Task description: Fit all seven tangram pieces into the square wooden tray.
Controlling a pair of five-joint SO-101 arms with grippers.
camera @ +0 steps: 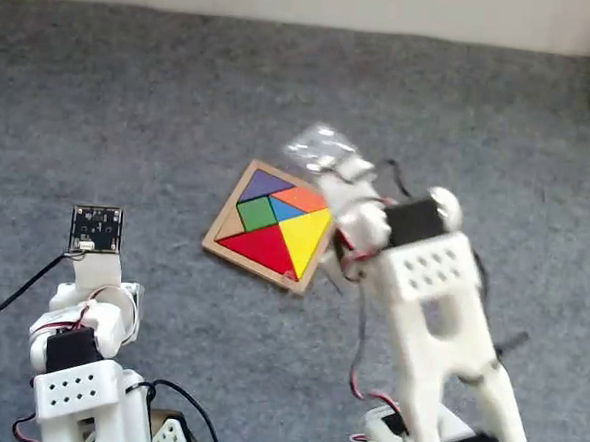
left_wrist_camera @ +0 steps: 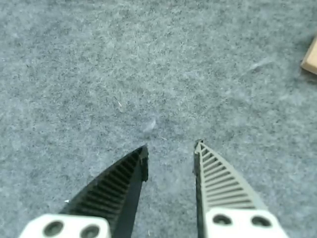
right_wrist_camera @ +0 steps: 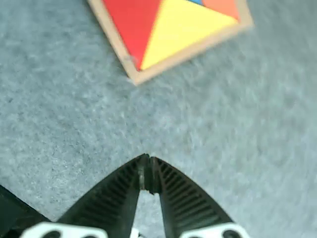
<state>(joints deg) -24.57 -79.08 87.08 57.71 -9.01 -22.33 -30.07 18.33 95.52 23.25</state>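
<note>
Tangram tray [camera: 250, 268] lies at the middle of the desk [camera: 132, 101], coloured pieces [camera: 268, 247] seated inside. Risk: my right pincer [right_wrist_camera: 148, 173], closed and empty, hangs near its corner; a low pass could knock the tray and unseat pieces. Left pincer [left_wrist_camera: 171, 148]: open, empty, well apart. Surface: grey felt; pale wall [camera: 288, 0] behind.

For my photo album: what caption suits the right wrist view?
Shut black end effector above grey carpeted surface, near the square wooden tray holding red triangle and yellow triangle.
</note>
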